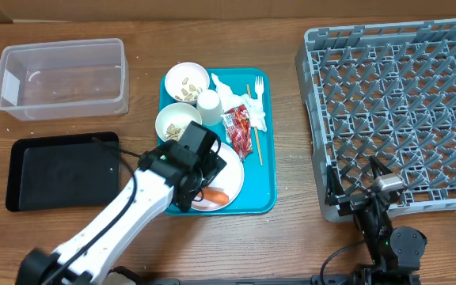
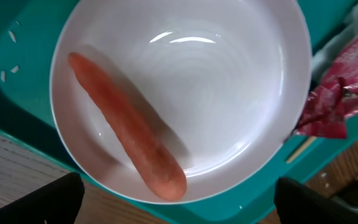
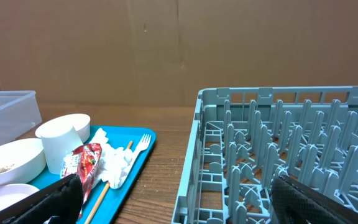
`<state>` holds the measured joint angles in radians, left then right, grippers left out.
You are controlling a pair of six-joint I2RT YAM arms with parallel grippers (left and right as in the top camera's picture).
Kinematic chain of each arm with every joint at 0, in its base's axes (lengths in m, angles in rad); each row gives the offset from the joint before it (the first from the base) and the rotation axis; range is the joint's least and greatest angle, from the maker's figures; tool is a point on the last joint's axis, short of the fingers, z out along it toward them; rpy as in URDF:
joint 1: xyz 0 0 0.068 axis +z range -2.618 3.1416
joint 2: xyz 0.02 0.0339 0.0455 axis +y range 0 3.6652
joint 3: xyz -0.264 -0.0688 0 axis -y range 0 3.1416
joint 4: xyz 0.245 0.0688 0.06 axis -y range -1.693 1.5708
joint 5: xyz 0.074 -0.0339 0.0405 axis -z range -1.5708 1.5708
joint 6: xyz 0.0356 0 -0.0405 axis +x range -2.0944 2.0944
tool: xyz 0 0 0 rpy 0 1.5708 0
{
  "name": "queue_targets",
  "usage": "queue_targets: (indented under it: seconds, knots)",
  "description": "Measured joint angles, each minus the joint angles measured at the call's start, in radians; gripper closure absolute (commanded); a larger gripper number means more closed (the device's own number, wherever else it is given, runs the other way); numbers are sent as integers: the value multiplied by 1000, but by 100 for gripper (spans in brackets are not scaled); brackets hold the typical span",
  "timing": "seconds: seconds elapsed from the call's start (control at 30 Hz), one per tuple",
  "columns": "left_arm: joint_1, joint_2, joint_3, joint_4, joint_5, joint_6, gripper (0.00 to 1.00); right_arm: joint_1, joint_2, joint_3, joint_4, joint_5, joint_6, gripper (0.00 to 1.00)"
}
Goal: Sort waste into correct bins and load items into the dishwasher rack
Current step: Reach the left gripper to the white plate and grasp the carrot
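Observation:
An orange carrot [image 2: 126,127] lies on the round white plate [image 2: 216,93] at the front of the teal tray [image 1: 267,142]. My left gripper [image 2: 179,205] is open just above the plate's near rim, its fingers wide on either side of the carrot's end; from overhead it [image 1: 200,178] covers part of the plate [image 1: 232,178]. Two bowls of beige scraps [image 1: 187,81] [image 1: 178,120], a white cup [image 1: 209,104], napkins [image 1: 228,93], the red-and-white wrapper [image 1: 238,127], fork [image 1: 258,93] and stick [image 1: 252,127] sit on the tray. My right gripper [image 3: 179,199] is open and empty over the grey rack's front left corner.
The clear tub [image 1: 62,75] stands at the back left and the black tray [image 1: 62,170] in front of it, both empty. The rack holds nothing. Bare wood lies between the teal tray and the rack.

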<state>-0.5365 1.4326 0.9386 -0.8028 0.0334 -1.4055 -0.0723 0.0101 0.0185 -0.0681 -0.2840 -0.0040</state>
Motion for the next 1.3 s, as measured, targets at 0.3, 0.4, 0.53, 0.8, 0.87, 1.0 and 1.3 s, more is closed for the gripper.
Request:
queue_targets:
  seconds: [0.3, 0.4, 0.53, 0.8, 0.87, 1.0, 1.3]
  knots:
    - [8, 204, 1, 82, 133, -29, 0, 0, 0, 0, 0, 0, 0, 0]
    - [8, 238, 1, 88, 139, -29, 0, 0, 0, 0, 0, 0, 0, 0]
    - [8, 272, 10, 120, 146, -36, 9, 0, 0, 0, 1, 0, 0, 0]
    - [8, 279, 17, 127, 89, -40, 29, 0, 0, 0, 0, 0, 1, 0]
    - [8, 279, 18, 127, 70, -40, 34, 0, 0, 0, 0, 0, 0, 0]
    - [8, 279, 18, 131, 24, -40, 43, 0, 0, 0, 0, 0, 0, 0]
    - [8, 281, 18, 134, 0, -39, 53, 0, 0, 0, 1, 0, 0, 0]
